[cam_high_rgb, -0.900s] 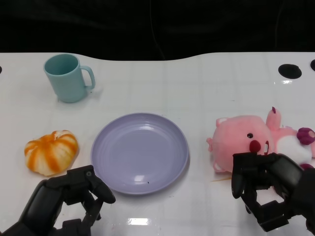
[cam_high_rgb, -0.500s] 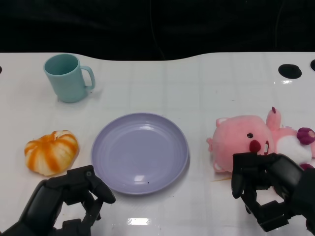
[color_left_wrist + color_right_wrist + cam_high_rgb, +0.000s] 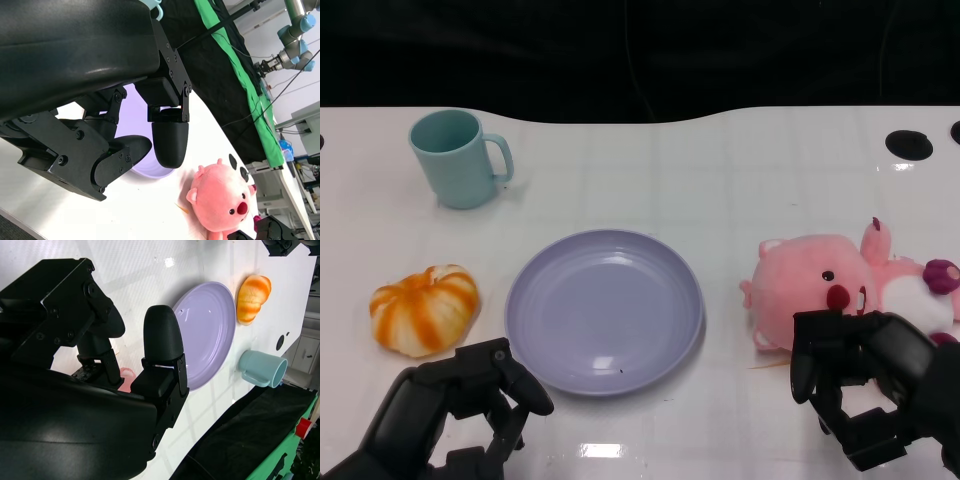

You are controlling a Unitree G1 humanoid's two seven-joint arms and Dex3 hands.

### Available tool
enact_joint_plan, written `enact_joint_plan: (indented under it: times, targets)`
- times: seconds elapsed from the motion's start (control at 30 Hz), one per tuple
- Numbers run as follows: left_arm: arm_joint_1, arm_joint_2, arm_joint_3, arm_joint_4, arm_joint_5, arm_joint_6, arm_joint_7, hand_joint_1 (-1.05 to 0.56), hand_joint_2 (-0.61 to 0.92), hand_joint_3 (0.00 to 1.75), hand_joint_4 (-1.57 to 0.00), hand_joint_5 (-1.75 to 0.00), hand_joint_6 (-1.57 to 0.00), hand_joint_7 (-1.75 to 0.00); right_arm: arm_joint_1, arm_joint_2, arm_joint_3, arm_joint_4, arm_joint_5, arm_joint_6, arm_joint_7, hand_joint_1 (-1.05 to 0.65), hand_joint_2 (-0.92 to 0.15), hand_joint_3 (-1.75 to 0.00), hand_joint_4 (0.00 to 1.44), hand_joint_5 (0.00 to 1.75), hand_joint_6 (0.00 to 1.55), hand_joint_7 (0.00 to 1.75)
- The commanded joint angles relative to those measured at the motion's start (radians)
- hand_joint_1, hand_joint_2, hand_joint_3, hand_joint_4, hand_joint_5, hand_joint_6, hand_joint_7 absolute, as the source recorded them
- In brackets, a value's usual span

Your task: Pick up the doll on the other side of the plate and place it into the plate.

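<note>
1. The pink doll (image 3: 830,285) lies on the white worktop (image 3: 720,180), to the right of the lavender plate (image 3: 604,310) and apart from it.
2. The right robot hand (image 3: 865,395) sits just in front of the doll, overlapping its lower edge in the head view; its fingers are apart and it grasps nothing.
3. The left robot hand (image 3: 455,410) is low at the plate's near left, fingers partly curled but separated, holding nothing.
4. An orange-and-cream toy (image 3: 425,310) bread roll lies left of the plate.
5. A teal mug (image 3: 455,158) stands upright farther back on the left.
</note>
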Motion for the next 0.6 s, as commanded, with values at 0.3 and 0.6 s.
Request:
enact_joint_plan:
  times: [0.3,0.6]
  targets:
    - [-0.004,0.018,0.008,0.01,-0.004,-0.02,-0.01,-0.1,0.58,1.04,-0.77,-1.53,-0.81,-1.19,-0.01,0.001,-0.028,0.016,-0.014,-0.047,-0.052,0.14,-0.58,-1.0,0.64,1.41,0.63,1.15]
    - [-0.006,0.017,0.008,0.013,0.0,-0.018,-0.006,-0.11,0.58,1.03,-0.77,-1.53,-0.82,-1.19,-0.012,0.03,-0.044,-0.007,-0.059,-0.054,-0.152,0.03,-0.76,-0.4,0.37,0.89,0.42,0.45]
